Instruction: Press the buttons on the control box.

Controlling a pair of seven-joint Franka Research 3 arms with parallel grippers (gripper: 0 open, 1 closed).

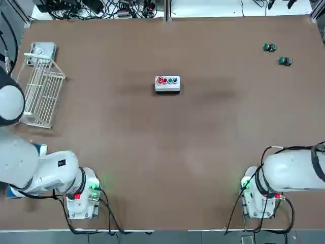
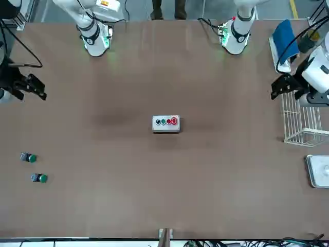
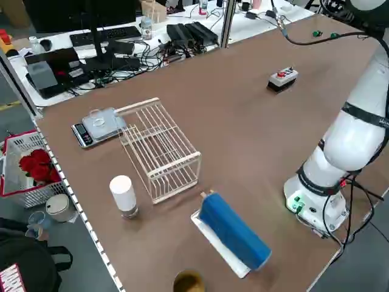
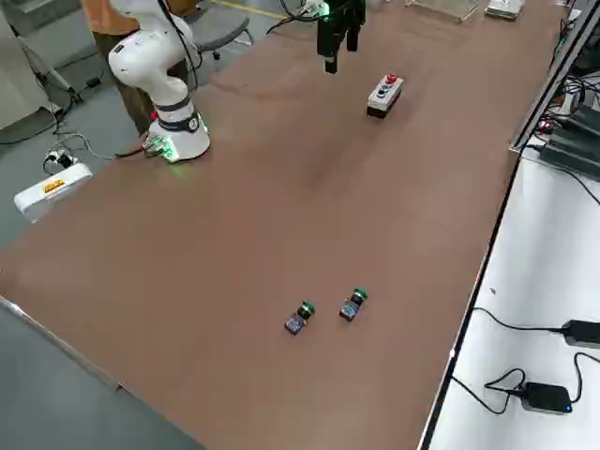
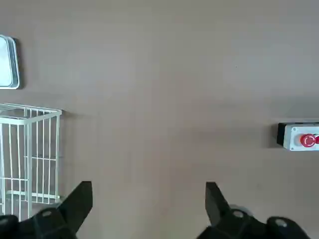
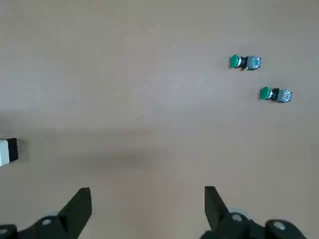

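Observation:
The control box (image 1: 167, 84) is a small white-grey box standing alone at the middle of the far half of the table. Its buttons (image 1: 167, 80) run in a row along the light top, the larger red one at the left end, then red, green and dark. My left gripper (image 5: 148, 199) hangs open and empty above the table's left side, next to the wire rack, with the box's red end (image 5: 299, 137) far off to its right. My right gripper (image 6: 148, 201) hangs open and empty over the right side, and only a corner of the box (image 6: 7, 151) shows there. Neither gripper is near the box.
A white wire rack (image 1: 43, 91) lies at the far left with a small scale (image 1: 43, 51) behind it. Two loose green-black knobs (image 1: 269, 48) (image 1: 285, 61) lie at the far right. A white cylinder (image 3: 123, 194) and a blue block (image 3: 234, 231) sit near the left arm's base.

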